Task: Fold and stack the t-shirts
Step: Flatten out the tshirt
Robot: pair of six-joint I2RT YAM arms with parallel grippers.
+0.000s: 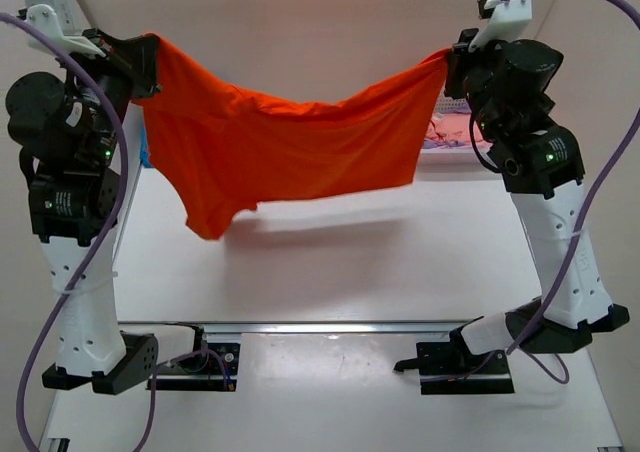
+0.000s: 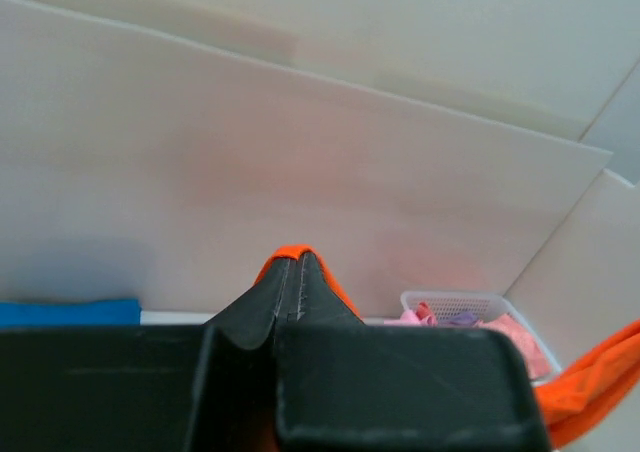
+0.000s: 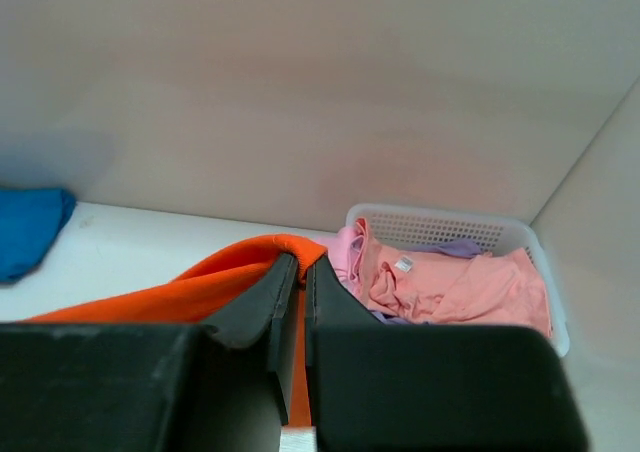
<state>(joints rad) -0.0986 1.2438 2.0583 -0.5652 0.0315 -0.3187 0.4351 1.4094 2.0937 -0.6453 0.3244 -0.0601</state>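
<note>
We hold a bright orange-red cloth t-shirt (image 1: pixel 290 142) stretched in the air between our two hands, well above the white counter (image 1: pixel 350 272). Our left hand (image 1: pixel 148 47) is clenched on one upper corner of the cloth. In the left wrist view its two dark fingers (image 2: pixel 320 292) press together, with only a thin orange-red rim of fabric showing around their tips. Our right hand (image 1: pixel 447 62) is clenched on the opposite corner. In the right wrist view its fingers (image 3: pixel 335 300) stand nearly together, the cloth pinched in the narrow slit between them and draping away to the left.

Between the two grips the top edge sags in a shallow curve. The body of the shirt hangs below it, lowest on our left side, where a rounded flap drops toward the counter and casts a shadow there.

A white plastic lattice basket (image 3: pixel 450 227) stands at the far right of the counter, against the pale wall (image 3: pixel 300 92). In it lie a crumpled pale pink t-shirt (image 3: pixel 470 287) and a bit of lilac cloth (image 3: pixel 462 246). A bright blue t-shirt (image 3: pixel 25 232) lies on the counter at the far left, well apart from the basket.
</note>
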